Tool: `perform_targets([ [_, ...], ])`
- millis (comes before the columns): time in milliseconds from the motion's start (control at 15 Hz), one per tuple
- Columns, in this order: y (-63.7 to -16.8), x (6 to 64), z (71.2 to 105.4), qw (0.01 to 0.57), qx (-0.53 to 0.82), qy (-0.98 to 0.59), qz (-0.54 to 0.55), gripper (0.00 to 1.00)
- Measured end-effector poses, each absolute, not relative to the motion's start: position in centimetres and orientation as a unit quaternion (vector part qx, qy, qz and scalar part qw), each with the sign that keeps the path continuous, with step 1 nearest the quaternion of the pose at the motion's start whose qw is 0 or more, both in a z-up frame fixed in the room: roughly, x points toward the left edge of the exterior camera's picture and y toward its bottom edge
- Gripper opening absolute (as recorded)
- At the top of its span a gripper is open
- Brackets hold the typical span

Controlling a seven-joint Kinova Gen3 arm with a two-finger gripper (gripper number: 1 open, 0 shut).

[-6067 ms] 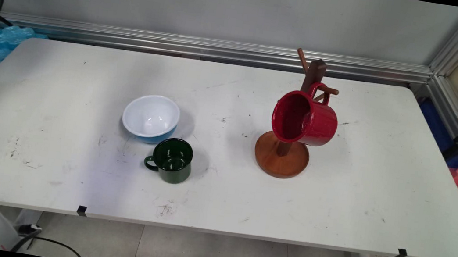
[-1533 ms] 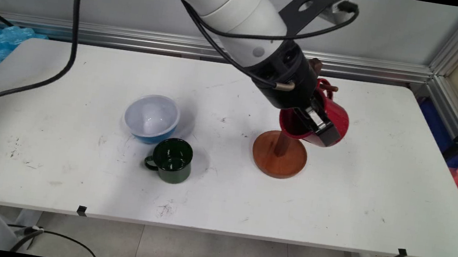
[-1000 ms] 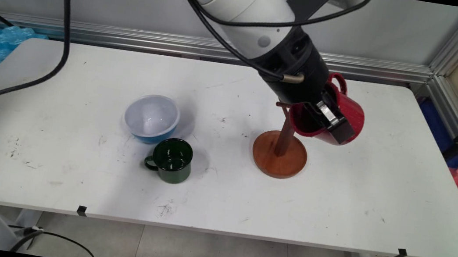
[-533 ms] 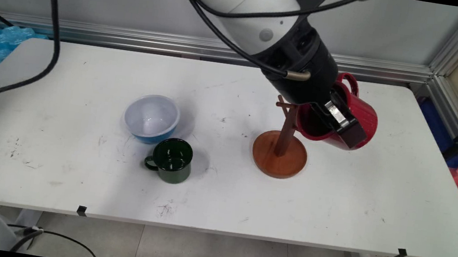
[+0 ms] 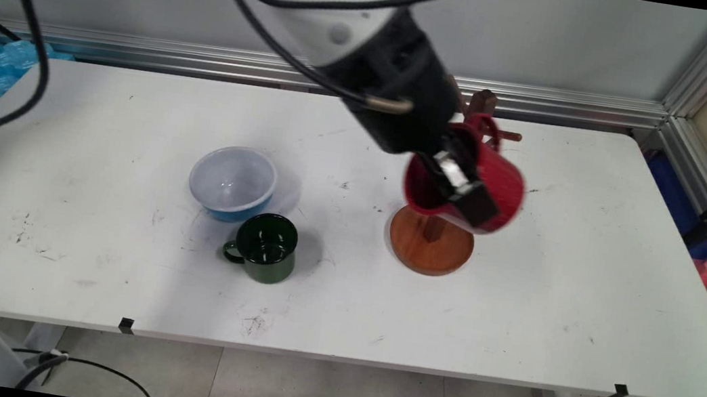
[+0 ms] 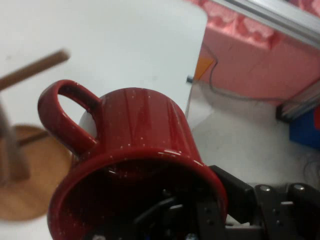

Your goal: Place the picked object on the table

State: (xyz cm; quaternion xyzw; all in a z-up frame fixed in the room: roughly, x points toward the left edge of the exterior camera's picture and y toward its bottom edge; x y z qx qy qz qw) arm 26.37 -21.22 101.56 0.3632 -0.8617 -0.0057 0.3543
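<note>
Red speckled mug (image 5: 492,182), dark green mug (image 5: 266,248), brown stand (image 5: 431,242).

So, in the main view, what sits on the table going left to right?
Blue bowl → green mug → wooden mug stand, with the red mug held above it in the gripper.

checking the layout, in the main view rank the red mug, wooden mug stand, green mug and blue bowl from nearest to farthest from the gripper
1. Red mug: gripped at its rim by the gripper.
2. Wooden mug stand: directly below and behind the mug.
3. Green mug: on the table toward the picture's left, nearer the front edge.
4. Blue bowl: farthest left, just behind the green mug.
</note>
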Motion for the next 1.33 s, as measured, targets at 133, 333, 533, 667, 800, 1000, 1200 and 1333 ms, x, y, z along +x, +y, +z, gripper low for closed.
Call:
perform_targets([
  [133,-21.2,28.2,101.9,0.334,0.366,-0.869,0.0,0.0],
  [333,-21.8,31.6,102.3,0.298,0.371,-0.88,0.016,0.0],
  [533,-23.1,35.2,102.6,0.261,0.374,-0.889,0.034,0.0],
  [667,-24.1,37.3,102.7,0.239,0.376,-0.894,0.046,0.0],
  [800,-25.2,39.1,102.7,0.223,0.373,-0.899,0.057,0.0],
  [1000,-27.1,41.4,102.5,0.203,0.355,-0.91,0.072,0.0],
  [1200,-29.3,43.4,101.7,0.181,0.332,-0.922,0.084,0.0],
  [1333,-30.9,44.4,100.8,0.166,0.316,-0.93,0.087,0.0],
])
